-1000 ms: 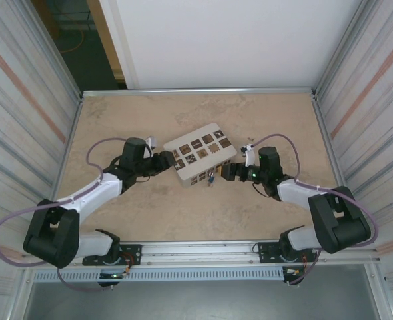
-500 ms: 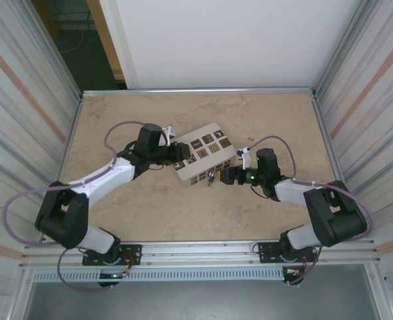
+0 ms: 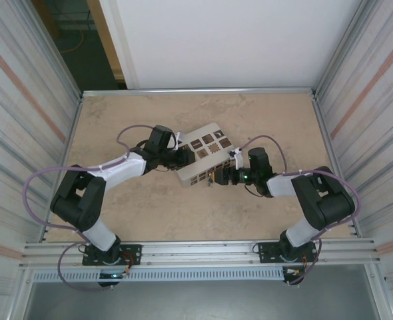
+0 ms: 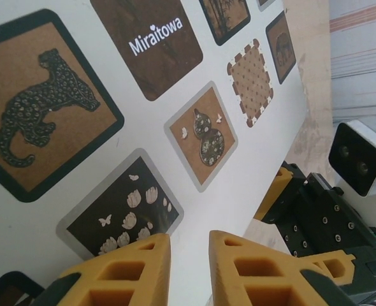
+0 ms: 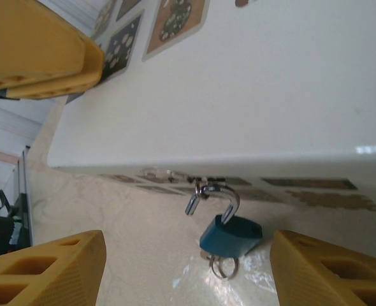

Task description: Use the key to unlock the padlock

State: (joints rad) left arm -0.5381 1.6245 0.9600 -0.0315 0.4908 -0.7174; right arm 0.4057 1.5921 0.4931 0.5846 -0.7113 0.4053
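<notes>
Right gripper (image 5: 188,255) sits low over the tan table (image 3: 150,207), close against the near long side of the white box (image 5: 239,83). Its yellow fingers (image 5: 48,271) are spread wide and hold nothing. Between them, touching neither, is the small blue padlock (image 5: 231,234). It hangs off that side of the box with its long axis running from the box out toward the gripper, leaning a little. The shackle (image 5: 221,194) end is at the box and the blue body is at the outer end. The silvery shackle is hooked into a small metal fitting on the box wall, and one of its legs seems to end free, clear of the body. A thin wire ring (image 5: 221,266) shows at the body's outer end, just above the table; the key itself I cannot make out. Farther on, the box's lid carries brown picture squares, one reading "Miraitowa" (image 4: 156,37). At the lid's left end rests the left gripper (image 4: 188,245), closed down to a narrow slit with nothing between its fingers.
</notes>
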